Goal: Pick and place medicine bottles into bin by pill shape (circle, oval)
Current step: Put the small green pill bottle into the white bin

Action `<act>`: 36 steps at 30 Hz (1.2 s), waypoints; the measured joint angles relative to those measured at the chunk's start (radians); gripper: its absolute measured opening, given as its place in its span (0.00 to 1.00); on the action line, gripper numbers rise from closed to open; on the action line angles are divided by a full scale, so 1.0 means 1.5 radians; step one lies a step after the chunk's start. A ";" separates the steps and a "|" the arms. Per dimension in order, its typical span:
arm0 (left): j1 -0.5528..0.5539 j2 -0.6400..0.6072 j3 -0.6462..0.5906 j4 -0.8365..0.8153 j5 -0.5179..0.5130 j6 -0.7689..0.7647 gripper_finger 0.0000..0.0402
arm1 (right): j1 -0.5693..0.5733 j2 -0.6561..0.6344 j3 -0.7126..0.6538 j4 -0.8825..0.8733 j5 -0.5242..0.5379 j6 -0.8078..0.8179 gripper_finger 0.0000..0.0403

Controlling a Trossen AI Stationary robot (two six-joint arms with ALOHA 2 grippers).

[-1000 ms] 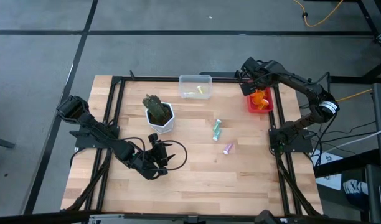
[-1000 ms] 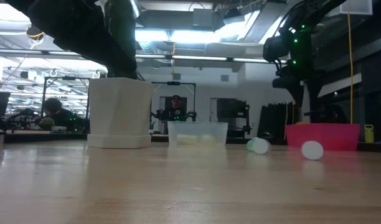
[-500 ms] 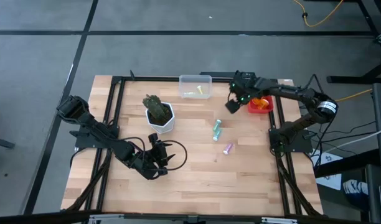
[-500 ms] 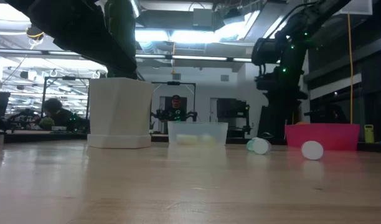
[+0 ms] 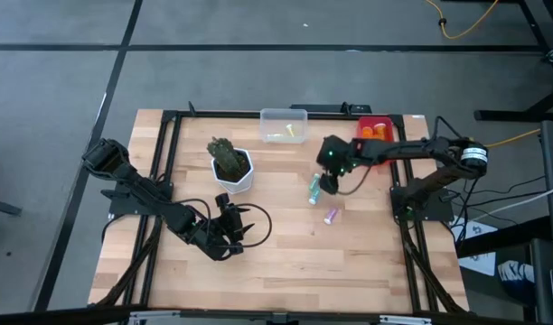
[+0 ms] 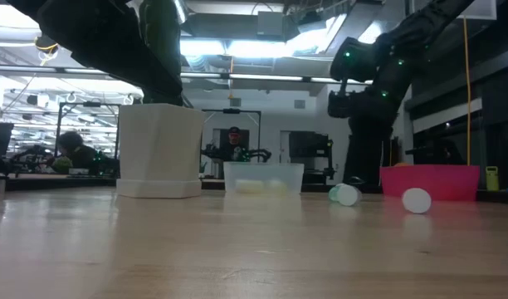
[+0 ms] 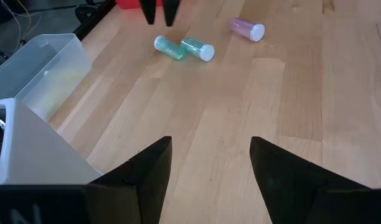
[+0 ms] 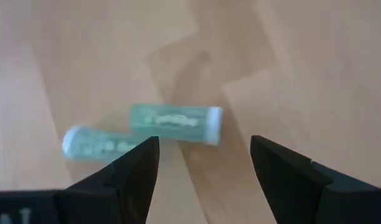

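I am holding my right tool over the middle of the wooden counter, just above two green medicine bottles. Its two fingers are standing well apart, and there is nothing between them. In the right wrist view the two green bottles are lying on their sides below the open fingers, touching each other at one end; one is showing a pale cap, and the other is lying beside it at a small angle.

A pink medicine bottle is lying alone on the counter, nearer than the green pair and a little to the right. The red bin is standing at the far right edge with orange bottles inside. The clear bin is standing at the far middle edge, with something pale yellow-green inside.

My left tool is waiting at the near left part of the counter, fingers apart and empty, near the white hexagonal plant pot.
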 joint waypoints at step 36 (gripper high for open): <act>0.000 0.000 0.000 0.000 0.000 0.000 0.53 | 0.082 0.117 -0.006 0.095 0.084 -0.377 0.63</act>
